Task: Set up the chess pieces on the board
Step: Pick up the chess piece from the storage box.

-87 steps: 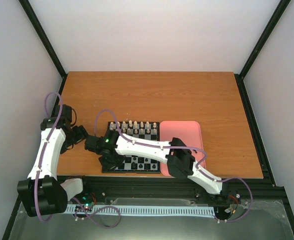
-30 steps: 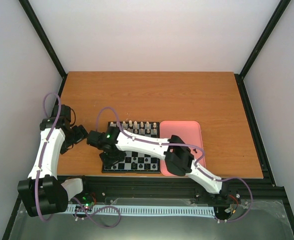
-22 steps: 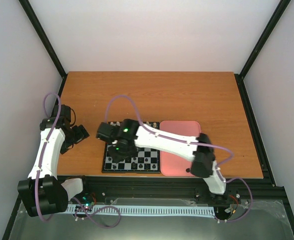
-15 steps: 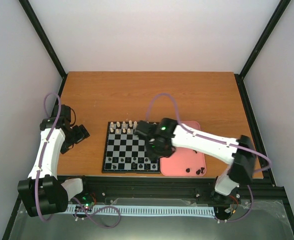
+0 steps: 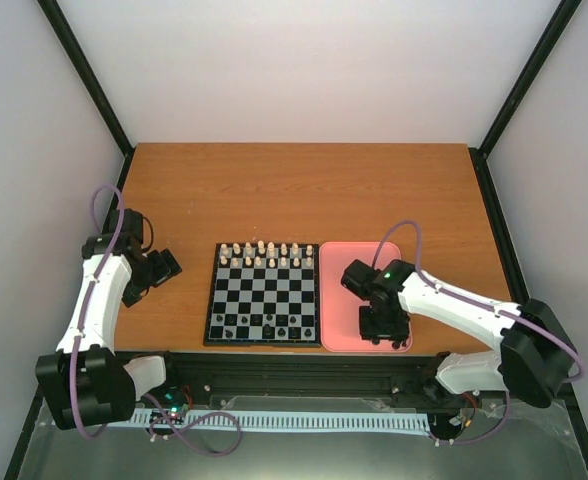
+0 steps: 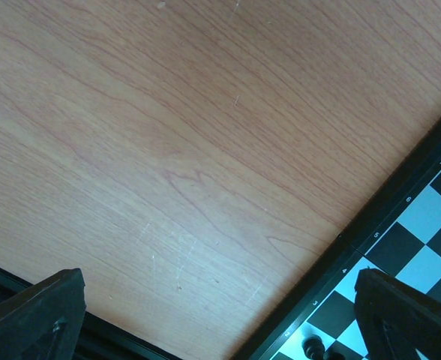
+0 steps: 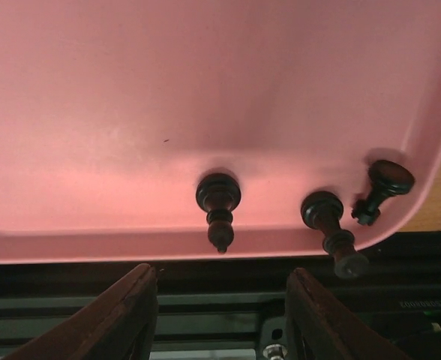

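Tray point(image 7: 205, 90) | three chess pieces point(image 7: 219, 196) (board point(image 6: 348, 259) rim print readable) | right jaws apart | left jaws apart

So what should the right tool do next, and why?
Probably lower the open right tool onto the black piece lying by the near wall of the pink tray, then close on it. The tool holds nothing, and that piece lies roughly in line with the gap between its fingers. Two other black pieces lie beside it, and none of the three is on the board yet.
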Controlling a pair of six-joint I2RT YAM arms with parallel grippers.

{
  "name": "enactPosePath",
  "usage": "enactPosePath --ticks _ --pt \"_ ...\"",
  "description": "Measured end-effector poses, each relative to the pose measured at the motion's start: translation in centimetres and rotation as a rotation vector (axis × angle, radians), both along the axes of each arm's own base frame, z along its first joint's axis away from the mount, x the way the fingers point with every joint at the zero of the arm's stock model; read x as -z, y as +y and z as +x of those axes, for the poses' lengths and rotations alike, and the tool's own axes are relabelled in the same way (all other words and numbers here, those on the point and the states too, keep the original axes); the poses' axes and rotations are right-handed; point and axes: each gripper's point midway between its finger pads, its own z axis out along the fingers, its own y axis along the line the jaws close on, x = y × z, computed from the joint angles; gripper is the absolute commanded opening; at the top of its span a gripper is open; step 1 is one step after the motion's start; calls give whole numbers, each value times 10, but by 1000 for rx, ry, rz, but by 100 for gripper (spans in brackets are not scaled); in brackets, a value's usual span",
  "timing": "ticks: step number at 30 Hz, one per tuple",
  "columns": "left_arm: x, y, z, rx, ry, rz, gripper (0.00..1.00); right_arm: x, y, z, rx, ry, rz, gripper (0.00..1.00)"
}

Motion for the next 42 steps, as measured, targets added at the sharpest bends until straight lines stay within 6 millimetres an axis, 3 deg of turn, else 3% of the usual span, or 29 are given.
enactPosePath --ticks 7,14,27,31,34,37,39,42 --pt "2 -2 -1 7 6 -3 100 27 0 0 13 51 3 45" --pt "3 -2 -1 10 12 -4 100 41 2 8 11 63 1 36" --pt "4 -2 -1 10 14 -4 100 39 -2 8 15 56 5 8" --pt "4 -2 -1 10 14 -4 100 36 -2 8 15 57 4 5" --pt "4 -2 -1 10 14 -4 100 27 2 12 13 48 12 4" --pt "4 -2 -1 10 13 -4 100 4 18 25 -1 10 46 4" --pt "4 -2 -1 11 14 -3 100 -18 36 37 -26 -33 87 4" --pt "4 -2 -1 11 13 -3 100 -54 81 52 -111 -97 158 4"
